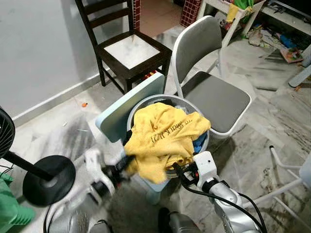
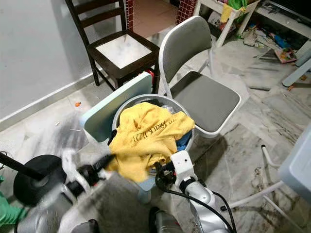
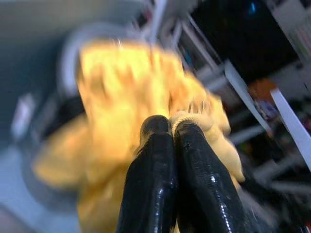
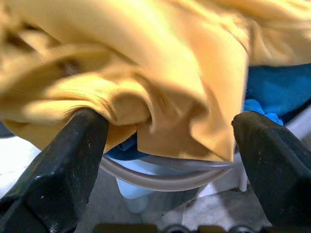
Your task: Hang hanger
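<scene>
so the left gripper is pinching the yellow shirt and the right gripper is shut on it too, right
Not quite. The left gripper is pinching the yellow shirt, but the right gripper is open: the right wrist view shows its fingers spread wide on either side of the shirt's hanging edge.

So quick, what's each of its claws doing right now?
Left gripper: shut, pinching the yellow shirt.
Right gripper: open, at the shirt's hanging edge.

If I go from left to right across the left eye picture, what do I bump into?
Green thing → fan base → left tool, pinching the yellow shirt in the basket → right tool, open at the basket rim → grey chair → white frame.
</scene>
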